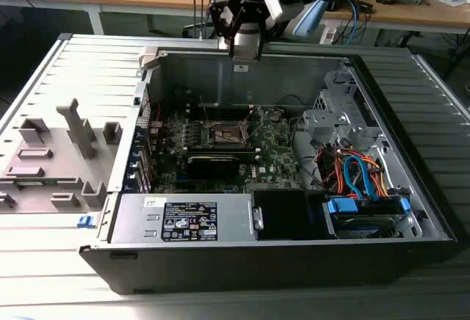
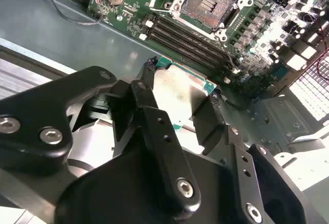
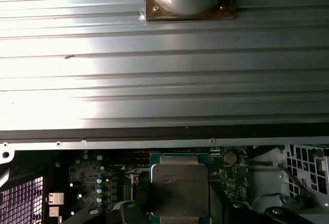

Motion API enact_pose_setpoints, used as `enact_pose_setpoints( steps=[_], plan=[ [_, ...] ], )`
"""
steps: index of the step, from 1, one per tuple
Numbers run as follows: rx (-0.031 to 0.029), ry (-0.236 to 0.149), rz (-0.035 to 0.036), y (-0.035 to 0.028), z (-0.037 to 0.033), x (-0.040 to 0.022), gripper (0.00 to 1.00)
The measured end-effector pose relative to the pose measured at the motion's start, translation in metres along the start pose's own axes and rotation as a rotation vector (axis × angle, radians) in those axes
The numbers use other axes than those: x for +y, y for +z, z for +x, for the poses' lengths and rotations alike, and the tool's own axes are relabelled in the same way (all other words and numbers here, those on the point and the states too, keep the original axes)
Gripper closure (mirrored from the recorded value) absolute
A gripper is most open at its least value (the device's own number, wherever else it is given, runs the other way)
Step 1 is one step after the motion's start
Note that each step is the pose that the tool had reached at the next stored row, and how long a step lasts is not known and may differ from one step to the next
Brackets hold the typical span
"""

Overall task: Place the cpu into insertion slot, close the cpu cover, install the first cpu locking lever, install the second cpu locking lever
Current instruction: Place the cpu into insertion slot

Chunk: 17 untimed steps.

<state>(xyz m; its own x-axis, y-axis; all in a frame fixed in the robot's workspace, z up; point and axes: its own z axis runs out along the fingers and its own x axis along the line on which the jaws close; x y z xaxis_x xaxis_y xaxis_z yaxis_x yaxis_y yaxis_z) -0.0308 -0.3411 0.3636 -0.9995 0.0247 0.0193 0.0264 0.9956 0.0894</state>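
My gripper (image 2: 181,100) is shut on the cpu (image 2: 180,93), a flat square chip with a silvery face and a green edge, pinched on two opposite sides by the black fingers (image 2: 149,93). In the first wrist view the cpu (image 3: 180,183) hangs over the motherboard just inside the case's rear wall. In the exterior view the gripper (image 1: 246,45) hovers above the back edge of the open computer case (image 1: 411,210). The insertion slot (image 1: 228,135) lies bare on the board, forward of and below the gripper, its brownish contact field (image 2: 209,0) uncovered. I cannot make out the cpu cover.
A long black card (image 1: 220,162) sits just in front of the socket, with memory slots (image 2: 190,39) alongside. A power supply (image 1: 183,221) fills the case's front, and a drive cage with coloured cables (image 1: 360,180) stands at the exterior view's right. A grey fixture tray (image 1: 51,158) lies outside the case.
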Motion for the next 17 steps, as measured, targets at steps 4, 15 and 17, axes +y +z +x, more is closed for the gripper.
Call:
enact_pose_setpoints(
  steps=[4,15,17],
  plan=[
    [0.0000,0.000,0.0001,0.0007,0.0000,-0.0003,0.46],
    [-0.0001,0.000,0.0000,0.0057,0.0039,-0.0066,0.46],
    [0.0000,0.000,0.0000,0.0059,0.0042,-0.0076,0.46]
  ],
)
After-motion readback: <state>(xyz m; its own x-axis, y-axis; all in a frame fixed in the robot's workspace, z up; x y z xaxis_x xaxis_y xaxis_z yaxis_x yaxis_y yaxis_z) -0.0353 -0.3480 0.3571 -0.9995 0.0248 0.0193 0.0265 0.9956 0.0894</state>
